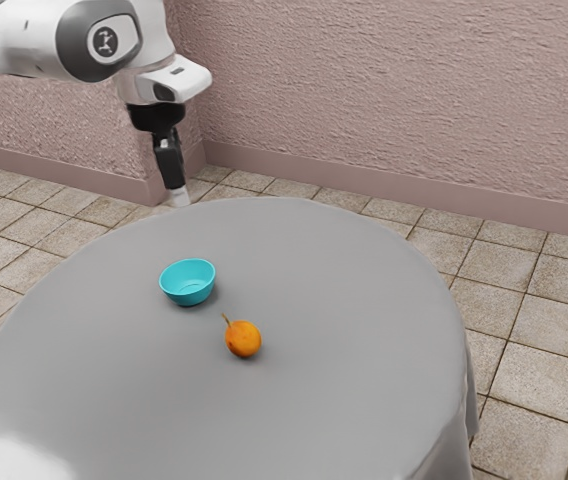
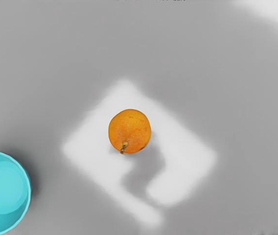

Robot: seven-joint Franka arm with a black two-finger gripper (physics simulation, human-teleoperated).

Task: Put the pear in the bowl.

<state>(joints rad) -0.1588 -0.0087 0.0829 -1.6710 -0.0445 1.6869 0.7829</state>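
One pear (image 1: 244,341) on table (image 1: 354,300), bowl (image 1: 187,283) between it and exterior view's far edge. End effector (image 1: 180,197) above; can't tell whether released or clenched.

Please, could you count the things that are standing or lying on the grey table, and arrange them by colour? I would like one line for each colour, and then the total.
Orange: 1, the pear
Turquoise: 1, the bowl
Total: 2 things on the table
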